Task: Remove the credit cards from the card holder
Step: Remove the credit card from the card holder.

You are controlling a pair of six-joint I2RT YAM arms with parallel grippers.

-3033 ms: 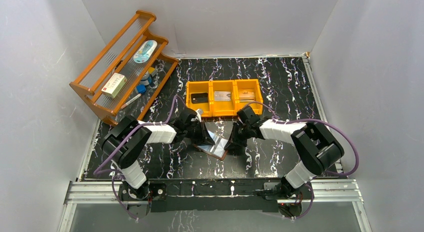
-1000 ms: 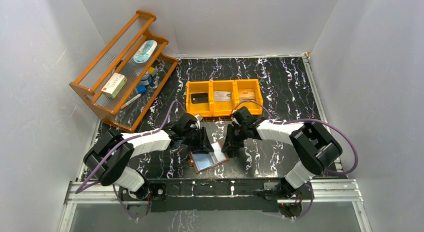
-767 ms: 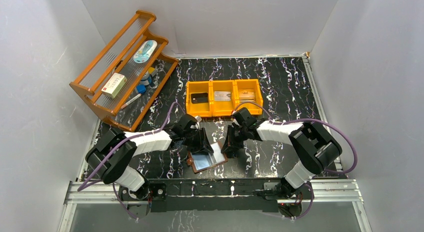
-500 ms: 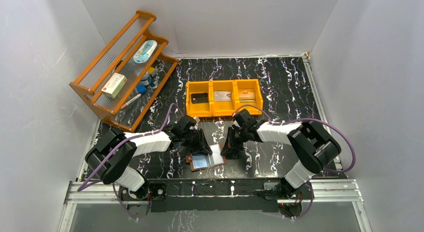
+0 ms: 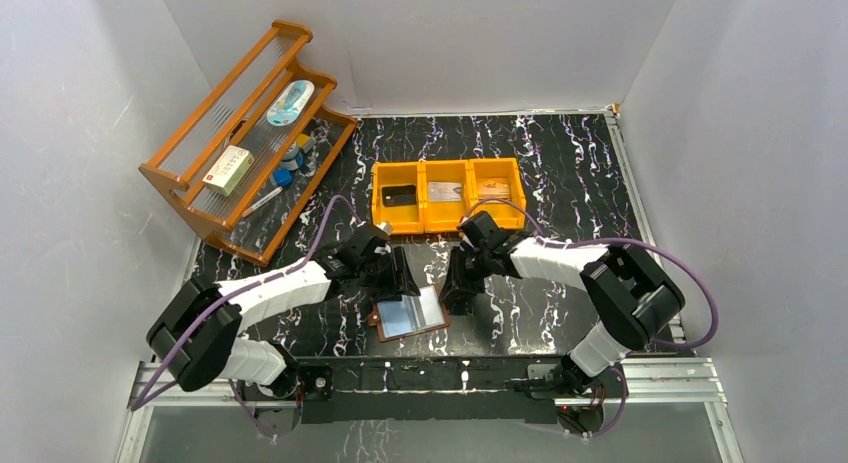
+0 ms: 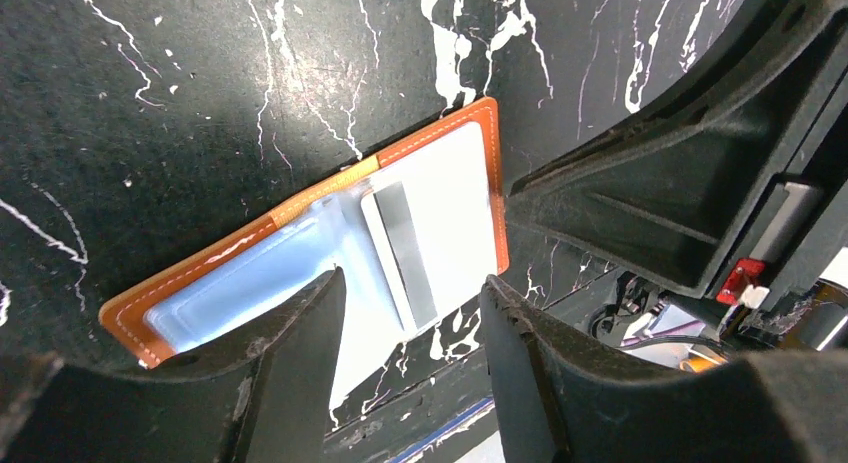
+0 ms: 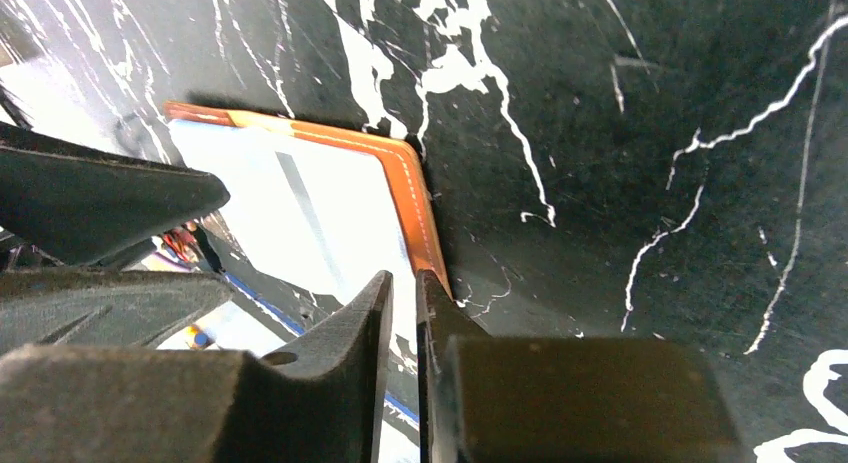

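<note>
Top view, card holder (image 5: 410, 314): one, lay open on the table (image 5: 560, 163), near the arms and between the two end effectors.
Top view, left end effector (image 5: 398, 283): hung over the holder's far left edge. Its tips were too dark to make out.
Top view, right end effector (image 5: 452, 293): sat at the holder's right edge. Its tips were hidden too.
Top view, credit cards (image 5: 444, 191): three, one in each part of the orange bin (image 5: 447, 224): a black card (image 5: 399, 195), a grey card (image 5: 445, 191) and a tan card (image 5: 491, 189).
Top view, rack (image 5: 283, 30): one, wooden, far left. The small things on it were too tiny to tell.
Left wrist view, left end effector (image 6: 412, 283): fingers stood wide apart with nothing pinched. The holder lay under them.
Left wrist view, card holder (image 6: 250, 273): bright shine hid much of the pale-blue pockets. A grey strip might have been a card or only shine.
Right wrist view, right end effector (image 7: 405, 283): fingers were nearly together with a thin gap. The holder's orange edge ran up to the tips. I could not tell whether it was pinched.
Right wrist view, card holder (image 7: 400, 178): partly cut off by the fingers.
</note>
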